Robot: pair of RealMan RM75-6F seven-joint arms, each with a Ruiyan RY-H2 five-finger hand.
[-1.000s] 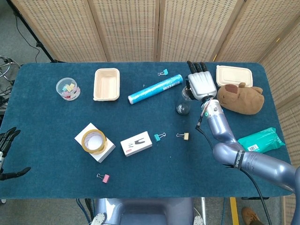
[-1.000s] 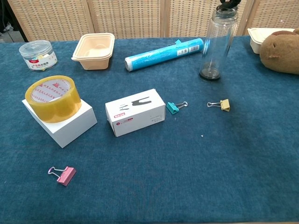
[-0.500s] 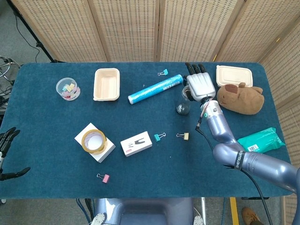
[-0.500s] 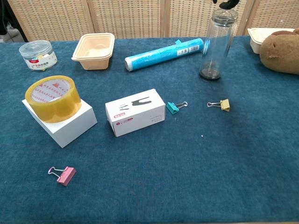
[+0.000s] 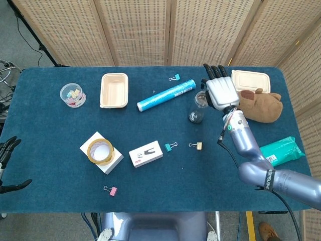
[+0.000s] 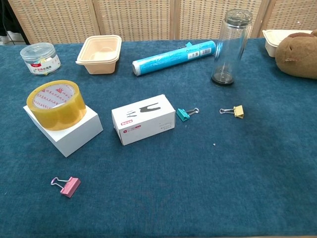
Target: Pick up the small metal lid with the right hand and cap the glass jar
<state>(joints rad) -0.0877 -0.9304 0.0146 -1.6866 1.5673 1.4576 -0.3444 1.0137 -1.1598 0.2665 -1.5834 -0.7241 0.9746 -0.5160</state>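
Observation:
The tall glass jar [image 6: 229, 49] stands upright at the back of the table, right of centre. The small metal lid [image 6: 238, 15] sits on its mouth. In the head view the jar [image 5: 197, 111] shows from above, with the lid [image 5: 201, 99] on top. My right hand [image 5: 220, 91] hovers just right of the jar, back upward, fingers stretched out and holding nothing; the chest view does not show it. My left hand [image 5: 9, 163] hangs off the table's left front edge, fingers apart and empty.
A blue roll [image 5: 166, 94] lies left of the jar. A brown plush toy [image 5: 261, 105] and a white box [image 5: 250, 80] sit right of my right hand. Binder clips [image 5: 196, 145] [image 5: 170, 146], a small carton [image 5: 145, 153], tape on a box [image 5: 101, 151].
My right hand has drawn away from the jar's top toward the right and left the chest view. The lid stays on the jar.

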